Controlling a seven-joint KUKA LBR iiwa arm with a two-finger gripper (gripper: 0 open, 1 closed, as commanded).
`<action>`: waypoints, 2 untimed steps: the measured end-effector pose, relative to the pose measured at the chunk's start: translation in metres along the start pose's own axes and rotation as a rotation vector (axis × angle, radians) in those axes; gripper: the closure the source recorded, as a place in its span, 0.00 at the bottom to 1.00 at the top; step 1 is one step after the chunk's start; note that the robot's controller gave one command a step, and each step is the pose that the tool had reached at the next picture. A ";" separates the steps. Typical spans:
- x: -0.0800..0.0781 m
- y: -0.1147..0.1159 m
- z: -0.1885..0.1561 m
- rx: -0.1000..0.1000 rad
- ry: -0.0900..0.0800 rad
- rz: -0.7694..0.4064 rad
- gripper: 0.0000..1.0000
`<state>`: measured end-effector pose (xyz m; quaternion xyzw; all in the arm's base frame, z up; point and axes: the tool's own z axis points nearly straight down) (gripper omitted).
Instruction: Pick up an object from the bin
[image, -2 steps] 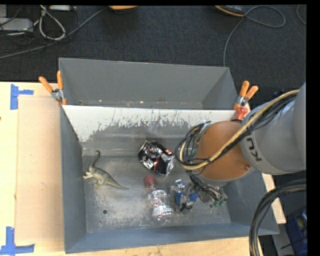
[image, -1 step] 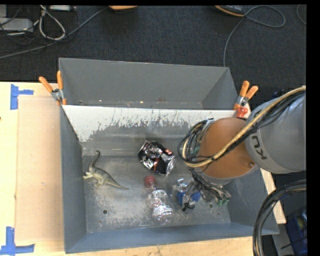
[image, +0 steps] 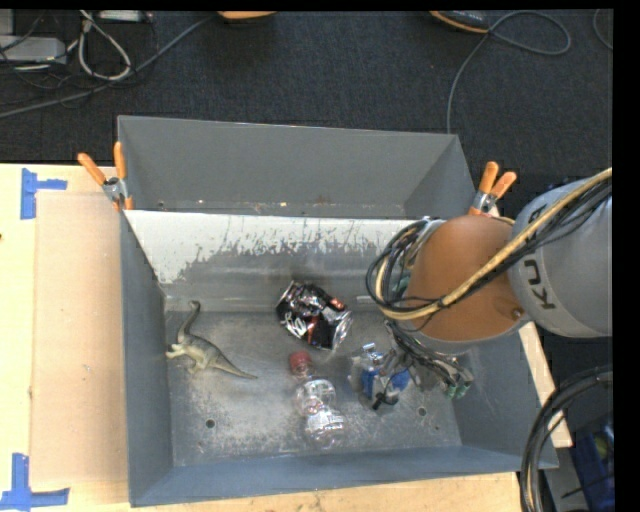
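Note:
My gripper is low over the bin floor at the right, under the arm's orange cover, with dark and blue parts showing. Whether anything sits in it cannot be made out. A crushed black can with red and white print lies just to its upper left. A small red piece rests on the floor to its left. A clear crumpled plastic thing lies to its lower left, near the front wall.
A pale toy dinosaur stands at the left of the bin floor. A small green piece shows near the right wall, beside the arm. The arm's cover and cables hide the right part of the floor.

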<state>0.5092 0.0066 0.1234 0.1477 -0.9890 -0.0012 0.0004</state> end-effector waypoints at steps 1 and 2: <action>-0.001 0.000 -0.027 0.001 -0.002 0.000 1.00; -0.001 0.000 -0.060 0.000 0.000 0.002 1.00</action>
